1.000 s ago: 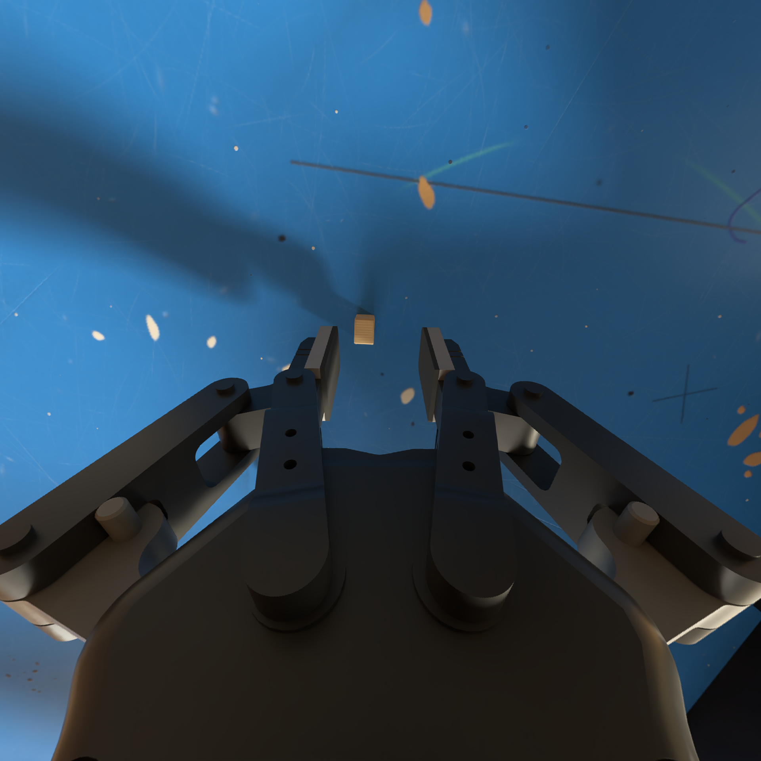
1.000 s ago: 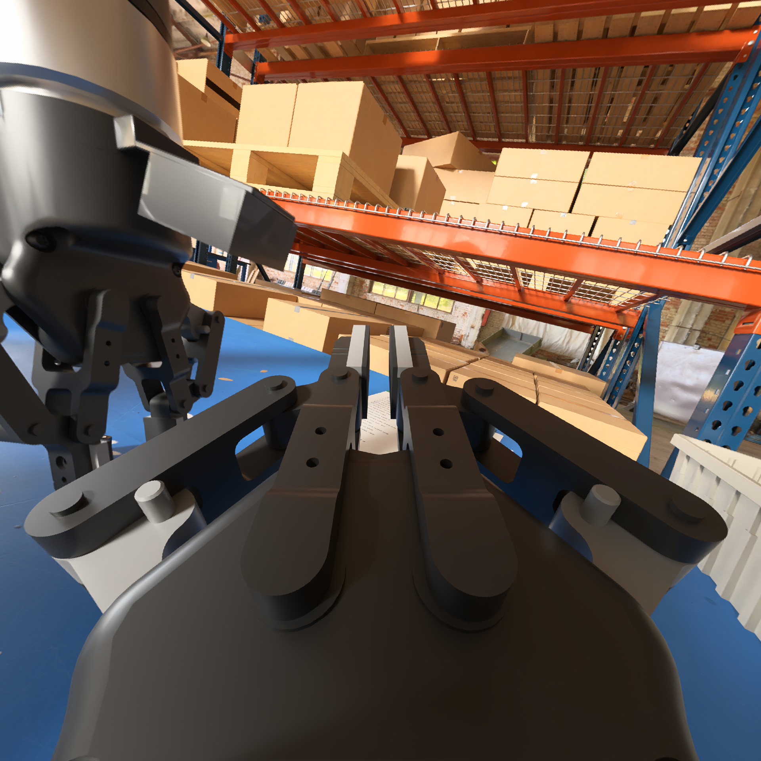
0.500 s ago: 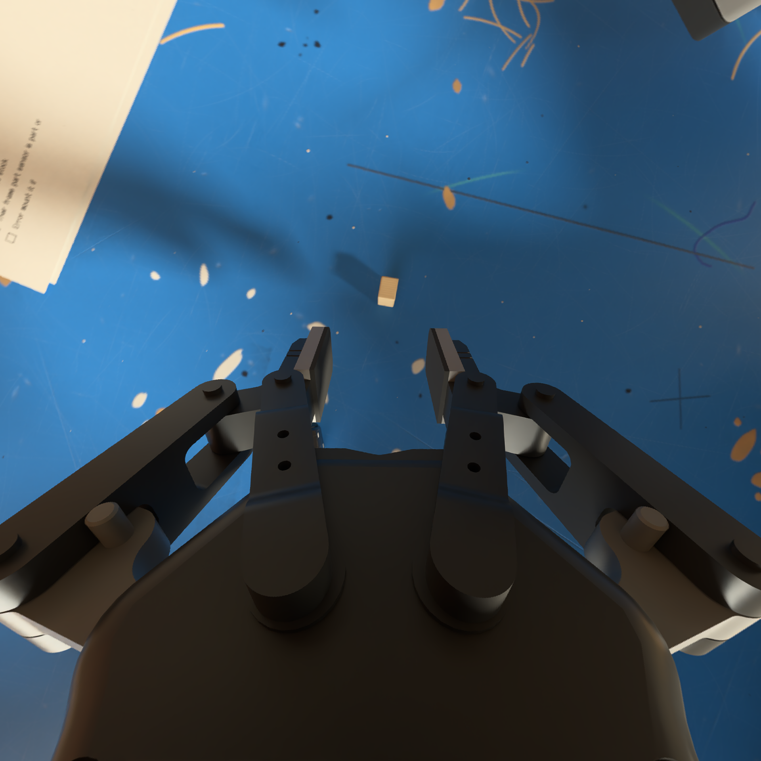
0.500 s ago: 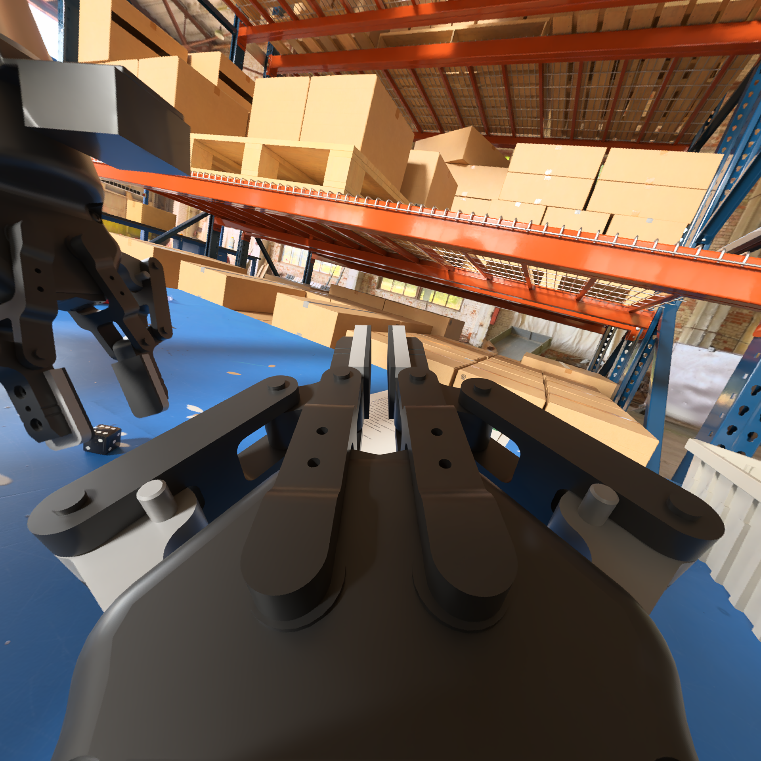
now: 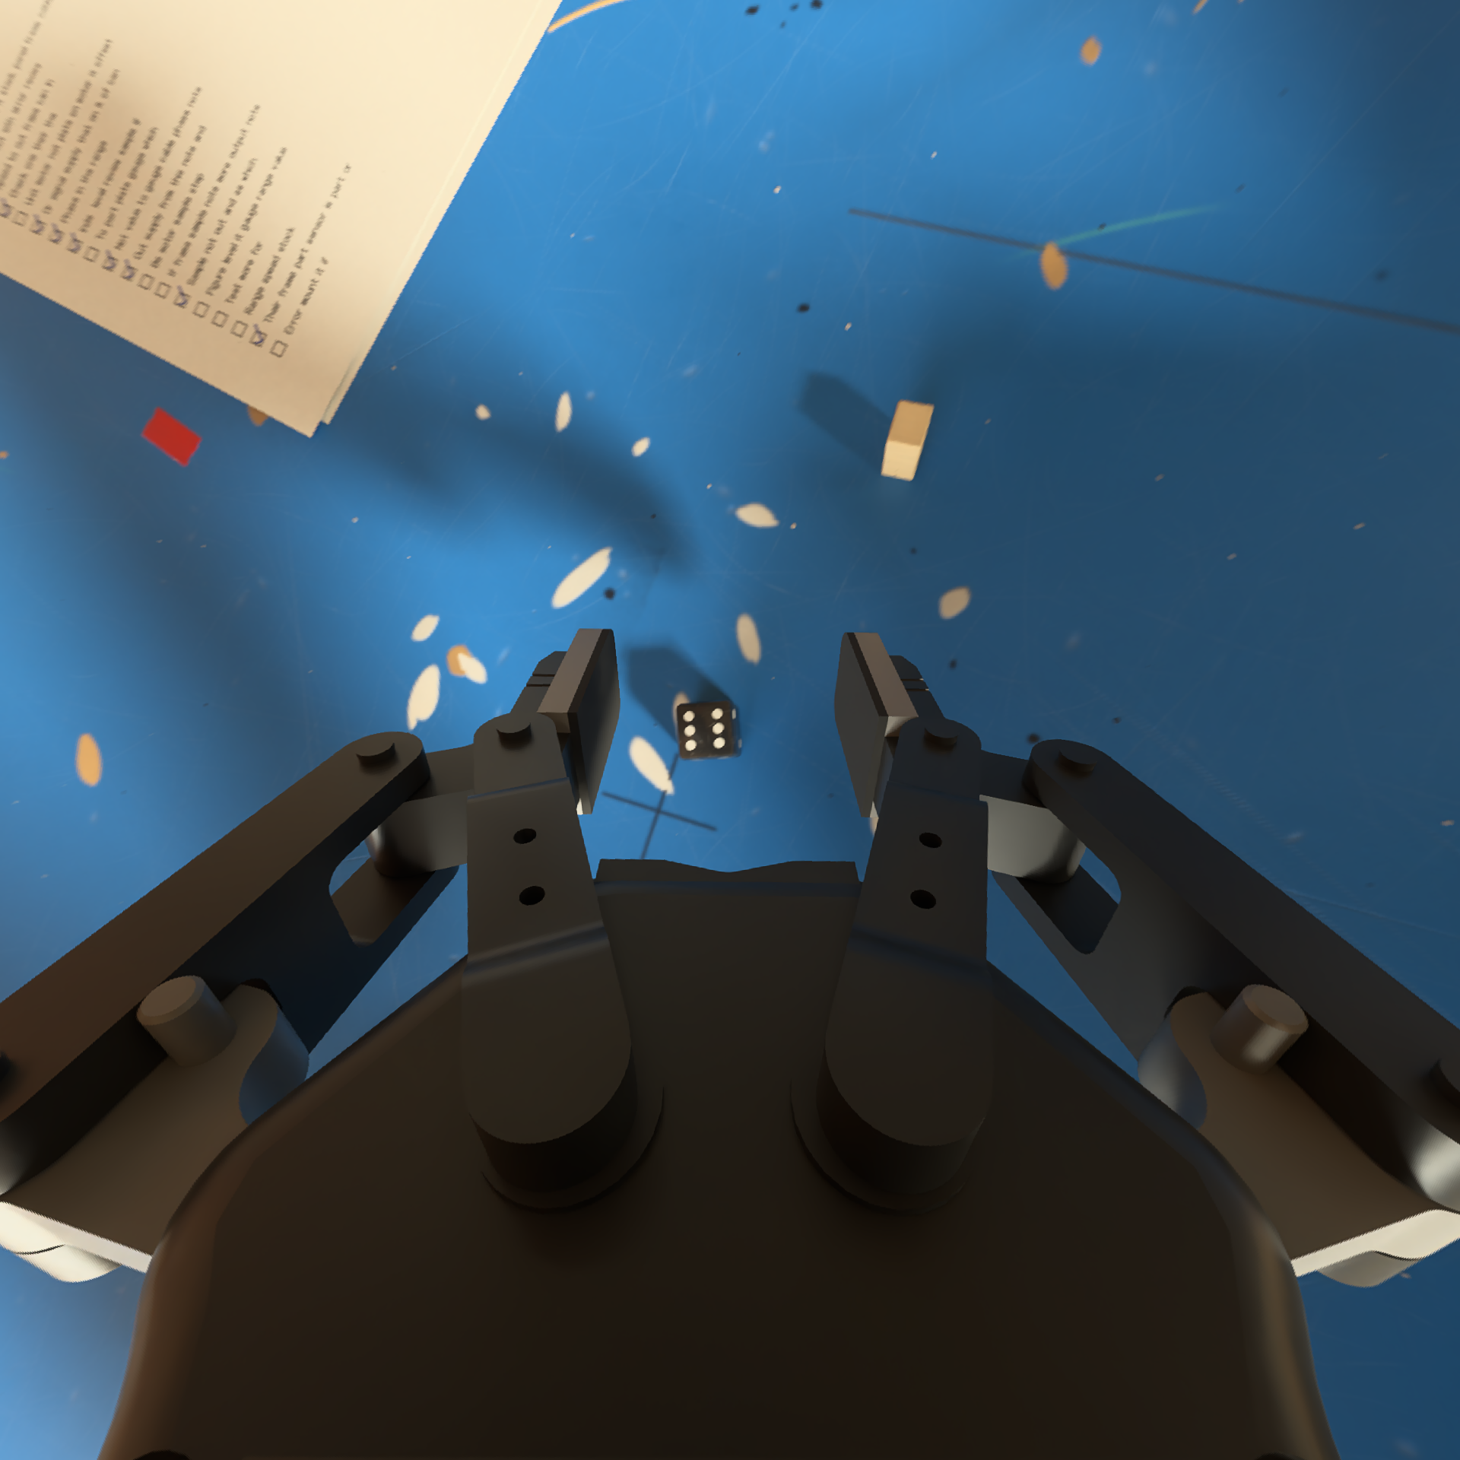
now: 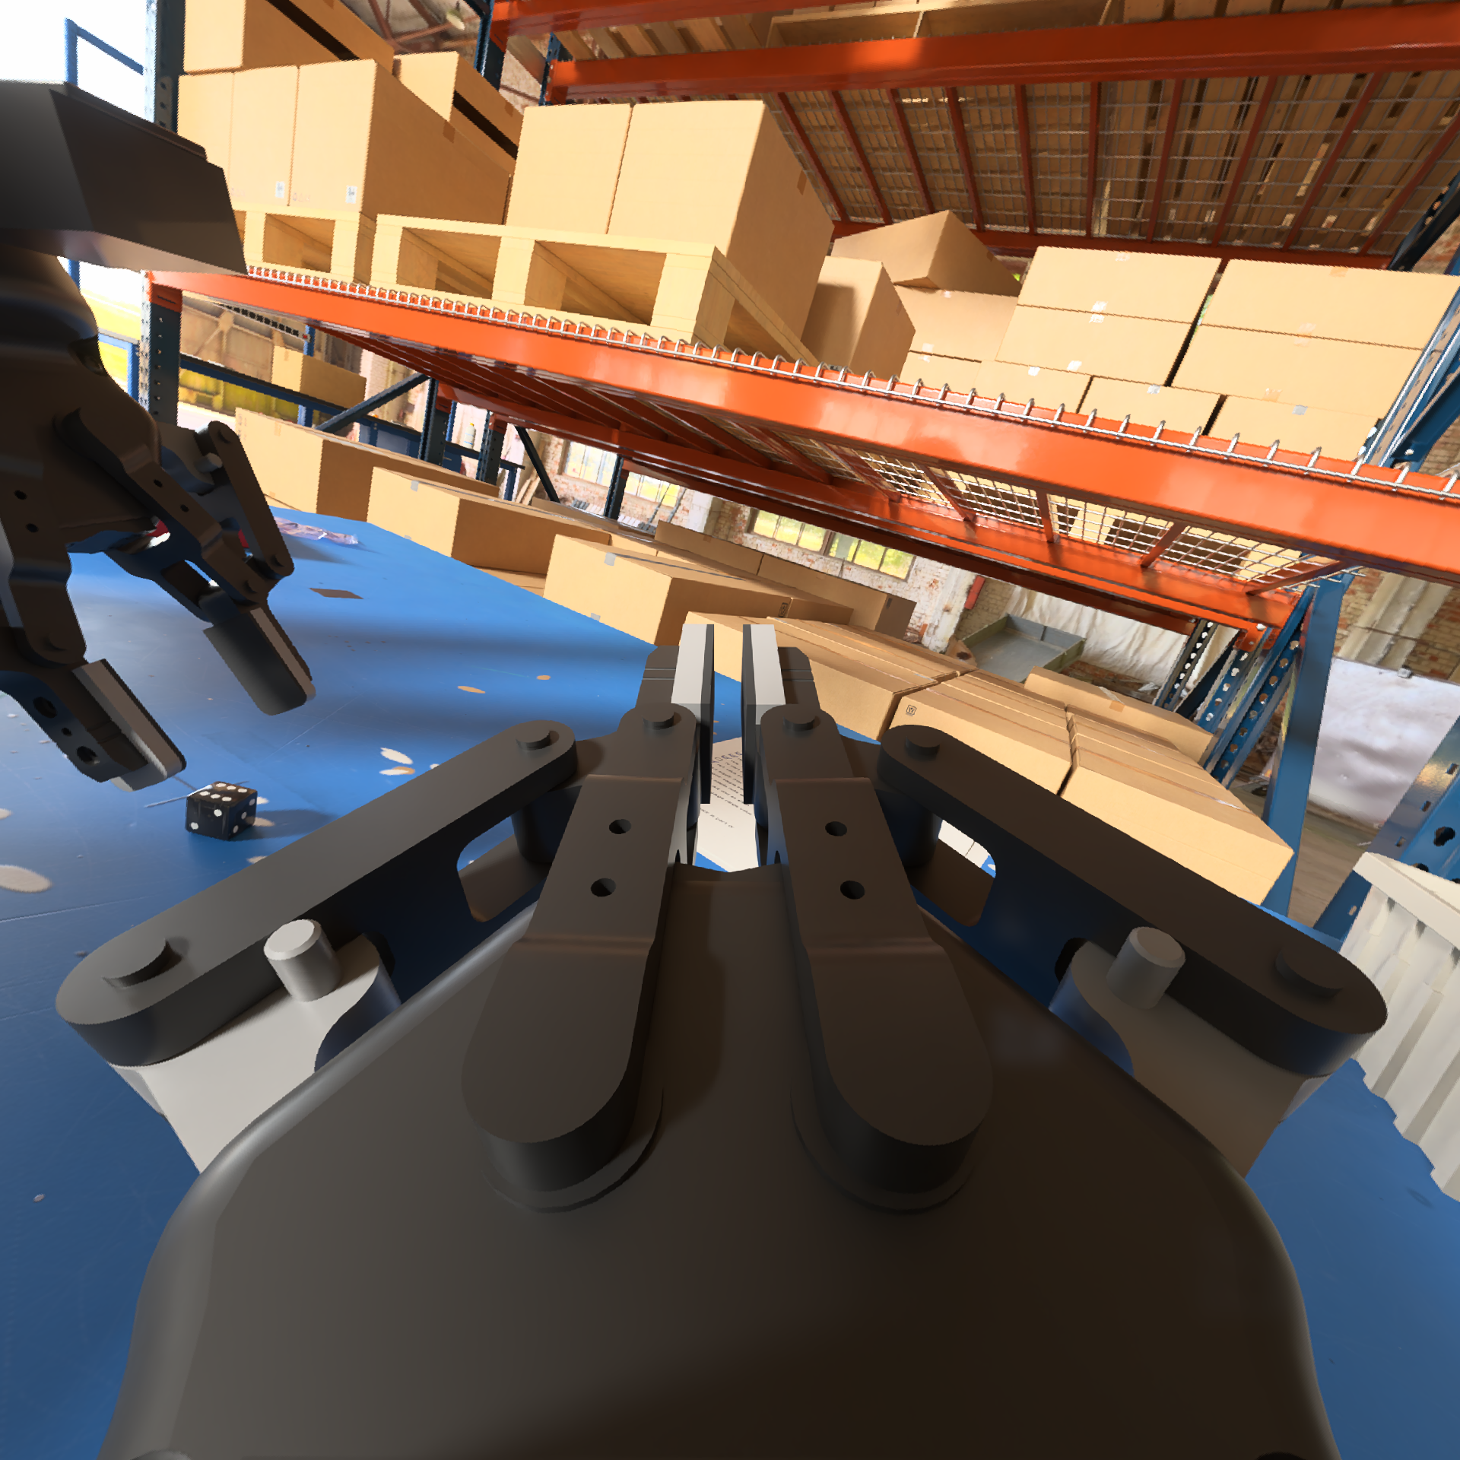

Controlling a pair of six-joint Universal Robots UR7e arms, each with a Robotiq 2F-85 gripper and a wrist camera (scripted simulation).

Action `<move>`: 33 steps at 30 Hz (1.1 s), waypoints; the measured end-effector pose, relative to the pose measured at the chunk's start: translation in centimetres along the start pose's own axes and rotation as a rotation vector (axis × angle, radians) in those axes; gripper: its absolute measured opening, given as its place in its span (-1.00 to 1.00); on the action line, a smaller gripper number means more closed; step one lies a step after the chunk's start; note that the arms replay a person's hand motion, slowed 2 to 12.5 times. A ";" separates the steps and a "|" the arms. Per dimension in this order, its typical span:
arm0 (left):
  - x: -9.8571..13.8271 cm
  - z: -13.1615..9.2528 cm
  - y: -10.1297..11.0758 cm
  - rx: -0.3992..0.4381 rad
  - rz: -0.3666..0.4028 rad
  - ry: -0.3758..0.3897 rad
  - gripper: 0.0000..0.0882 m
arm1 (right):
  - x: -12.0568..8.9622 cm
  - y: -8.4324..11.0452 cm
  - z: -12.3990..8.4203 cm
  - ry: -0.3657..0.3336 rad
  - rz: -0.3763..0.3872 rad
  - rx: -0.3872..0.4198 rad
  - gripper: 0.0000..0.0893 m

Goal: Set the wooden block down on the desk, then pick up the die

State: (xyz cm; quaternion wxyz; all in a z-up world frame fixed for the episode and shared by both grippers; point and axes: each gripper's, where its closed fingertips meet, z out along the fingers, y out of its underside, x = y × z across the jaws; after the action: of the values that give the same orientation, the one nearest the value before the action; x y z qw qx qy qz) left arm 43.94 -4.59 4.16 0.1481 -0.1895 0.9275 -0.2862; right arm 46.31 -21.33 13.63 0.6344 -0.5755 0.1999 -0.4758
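Observation:
A small black die (image 5: 707,730) with white pips lies on the blue desk (image 5: 1106,632), straight below my left gripper (image 5: 727,687) and between its open fingers. The gripper is empty and hangs above it. The wooden block (image 5: 906,439) lies on the desk farther ahead and to the right, apart from the gripper. In the right wrist view the die (image 6: 222,809) shows at left with the left gripper (image 6: 209,723) hovering over it. My right gripper (image 6: 728,671) is nearly shut with a thin gap, holds nothing, and points out over the desk edge.
A stack of printed paper sheets (image 5: 237,174) lies at the far left, with a small red tag (image 5: 171,435) beside it. Pale chips are scattered over the desk. A white ribbed bin (image 6: 1414,980) stands at the right; warehouse racking (image 6: 869,411) with cardboard boxes stands beyond.
My left gripper has moved away from the wooden block, which lies free on the desk, and now hangs over the die. The right gripper has moved slightly.

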 end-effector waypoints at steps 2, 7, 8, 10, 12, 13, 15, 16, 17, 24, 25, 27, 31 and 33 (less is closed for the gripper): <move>-0.4 0.0 0.5 -0.005 0.022 -0.033 0.13 | -0.1 0.0 0.0 -0.004 -0.004 -0.003 -0.86; -0.9 0.2 1.4 -0.017 0.070 -0.087 0.13 | -0.3 0.2 0.1 -0.012 -0.016 -0.011 -0.87; -0.9 0.2 1.6 -0.018 0.076 -0.091 0.13 | -0.4 0.2 0.1 -0.013 -0.019 -0.012 -0.88; -0.9 0.3 1.8 -0.020 0.085 -0.097 0.13 | -0.4 0.2 0.1 -0.015 -0.023 -0.015 -0.89; -0.8 0.5 2.0 -0.019 0.087 -0.096 0.13 | -0.5 0.3 0.1 -0.017 -0.027 -0.018 -0.89; -0.7 0.5 2.1 -0.017 0.086 -0.095 0.13 | -0.5 0.3 0.1 -0.018 -0.029 -0.020 -0.90; -0.7 0.7 2.2 -0.012 0.081 -0.090 0.10 | -0.6 0.3 0.1 -0.020 -0.033 -0.023 -0.90; -0.6 0.7 2.2 -0.009 0.078 -0.086 0.09 | -0.6 0.3 0.2 -0.021 -0.034 -0.024 -0.91; -0.5 0.8 2.2 -0.005 0.074 -0.082 0.08 | -0.6 0.4 0.2 -0.023 -0.035 -0.026 -0.91; -0.2 1.3 2.4 0.015 0.039 -0.052 -0.04 | -0.8 0.5 0.2 -0.034 -0.038 -0.034 -0.92; -0.2 1.3 2.5 0.017 0.033 -0.048 -0.05 | -0.8 0.5 0.2 -0.036 -0.038 -0.035 -0.92; -0.2 1.5 2.6 0.020 0.022 -0.042 -0.08 | -0.9 0.6 0.2 -0.041 -0.037 -0.037 -0.93; -0.2 1.7 2.8 0.024 -0.002 -0.030 -0.14 | -1.1 0.7 0.3 -0.054 -0.034 -0.041 -0.93; -0.2 1.8 2.8 0.026 -0.013 -0.024 -0.17 | -1.2 0.7 0.3 -0.062 -0.032 -0.042 -0.93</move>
State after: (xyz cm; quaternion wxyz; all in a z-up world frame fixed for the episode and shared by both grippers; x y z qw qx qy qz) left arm 44.05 -3.19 1.12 0.1598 -0.1971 0.9205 -0.2971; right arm 46.27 -20.27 12.73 0.6202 -0.6064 0.1809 -0.4636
